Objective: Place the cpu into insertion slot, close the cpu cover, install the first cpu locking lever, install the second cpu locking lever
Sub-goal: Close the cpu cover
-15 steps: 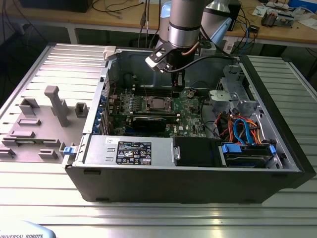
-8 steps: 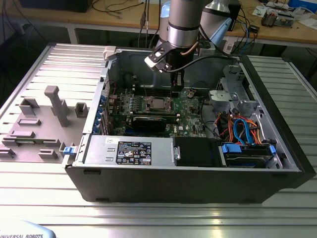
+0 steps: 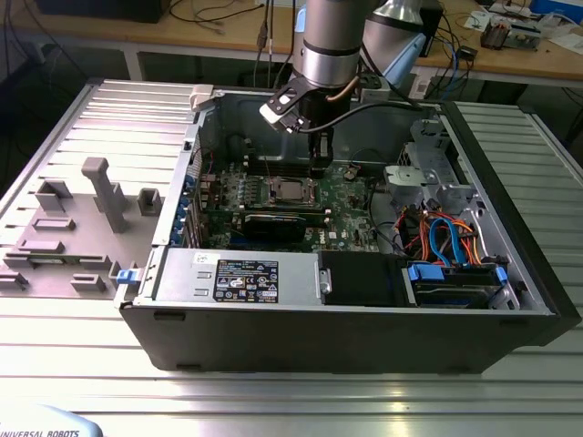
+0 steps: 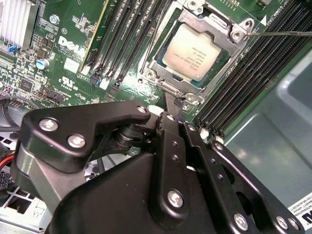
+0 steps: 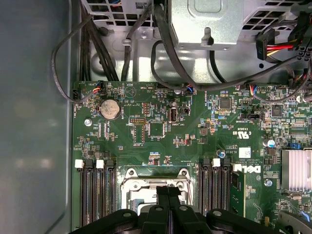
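My black gripper (image 4: 170, 100), fingers pressed together and pinching nothing I can see, hangs just off one edge of the silver-rimmed square insertion slot (image 4: 218, 69) on the green motherboard (image 4: 129, 90). The dull silver-grey square cpu (image 4: 197, 51) lies seated there, straight ahead of my fingertips, under the thin silver metal cpu cover (image 4: 158, 56), which is folded flat. The slot's near rim shows just past my fingertips, and only a thin wire locking lever (image 4: 278, 33) shows past the far corner.
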Motion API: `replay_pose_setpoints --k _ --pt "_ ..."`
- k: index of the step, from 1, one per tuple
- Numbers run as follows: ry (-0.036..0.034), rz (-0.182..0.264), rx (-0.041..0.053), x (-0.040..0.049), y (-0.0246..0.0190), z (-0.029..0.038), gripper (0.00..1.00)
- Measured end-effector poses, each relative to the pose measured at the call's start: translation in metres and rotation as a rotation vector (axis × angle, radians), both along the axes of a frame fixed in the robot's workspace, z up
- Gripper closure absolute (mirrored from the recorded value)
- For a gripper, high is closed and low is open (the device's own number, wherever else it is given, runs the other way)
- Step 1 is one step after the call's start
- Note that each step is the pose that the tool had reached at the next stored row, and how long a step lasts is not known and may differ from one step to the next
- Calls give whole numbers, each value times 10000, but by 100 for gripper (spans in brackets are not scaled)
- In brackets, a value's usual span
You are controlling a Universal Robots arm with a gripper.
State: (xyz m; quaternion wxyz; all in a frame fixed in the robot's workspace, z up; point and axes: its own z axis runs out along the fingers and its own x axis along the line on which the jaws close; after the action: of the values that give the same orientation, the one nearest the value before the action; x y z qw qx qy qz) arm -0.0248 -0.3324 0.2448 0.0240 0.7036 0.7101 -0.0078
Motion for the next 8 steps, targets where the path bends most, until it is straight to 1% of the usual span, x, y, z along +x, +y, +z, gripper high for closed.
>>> replay_pose_setpoints --k 8 --pt "0 0 0 -2 0 0 89"
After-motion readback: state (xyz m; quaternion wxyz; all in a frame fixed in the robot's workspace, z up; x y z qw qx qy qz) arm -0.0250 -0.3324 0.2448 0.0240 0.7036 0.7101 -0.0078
